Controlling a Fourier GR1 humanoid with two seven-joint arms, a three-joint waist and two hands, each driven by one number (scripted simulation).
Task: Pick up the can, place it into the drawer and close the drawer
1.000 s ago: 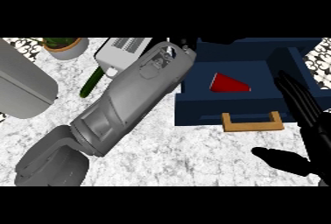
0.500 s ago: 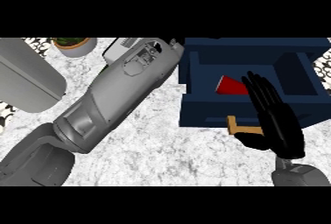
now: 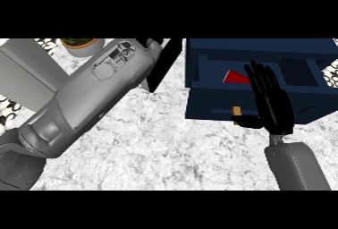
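Observation:
The red can (image 3: 235, 77) lies inside the open dark blue drawer (image 3: 211, 96), partly hidden behind my right hand. My right hand (image 3: 272, 100) is open, its fingers straight and pointing up over the drawer's front, with the thumb across the tan handle (image 3: 236, 110). It holds nothing. My left forearm (image 3: 92, 98) crosses the counter from the lower left to the upper middle. The left hand (image 3: 163, 62) is mostly out of view at the top, away from the can.
A potted plant (image 3: 79, 44) stands at the back left. A grey box-like appliance (image 3: 26, 76) sits at the left edge. The marbled counter (image 3: 171, 147) stretches in front of the drawer.
My right hand rose from the lower right and now lies flat over the drawer's front and handle. The left arm moved back toward the left edge of the view. The can stayed in the drawer.

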